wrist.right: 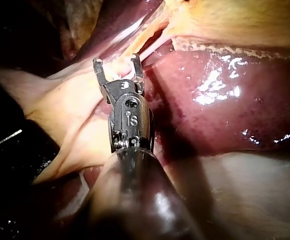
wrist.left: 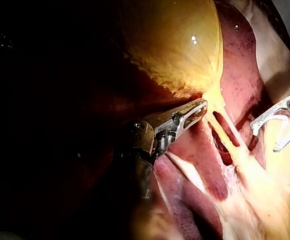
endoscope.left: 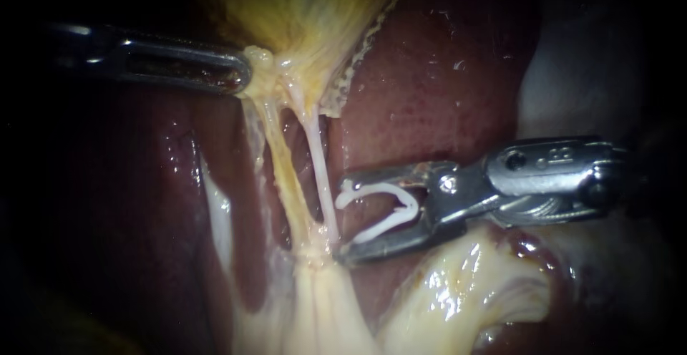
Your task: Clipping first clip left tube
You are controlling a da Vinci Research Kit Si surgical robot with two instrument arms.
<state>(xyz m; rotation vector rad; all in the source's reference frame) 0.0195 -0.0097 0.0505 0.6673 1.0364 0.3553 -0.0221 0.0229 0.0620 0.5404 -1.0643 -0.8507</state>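
My left instrument [endoscope.left: 240,72] comes in from the left, its jaws shut on the pale neck of the yellow gallbladder [endoscope.left: 308,11], holding it up; the left wrist view shows the same grip [wrist.left: 198,111]. Two stretched tubes run down from the neck: a yellowish left tube [endoscope.left: 280,162] and a thin whitish right tube [endoscope.left: 320,169]. My right instrument [endoscope.left: 342,219] enters from the right with its jaws open, carrying an open white clip [endoscope.left: 390,226]. Its tips lie just right of the right tube, and neither tube is between them. In the right wrist view the open jaws [wrist.right: 116,60] point at the tubes.
Dark red liver [endoscope.left: 429,97] lies behind and to the right of the tubes. Pale glistening fatty tissue [endoscope.left: 458,290] bulges just below the right instrument's jaws. The tubes merge into whitish tissue [endoscope.left: 315,298] at the bottom.
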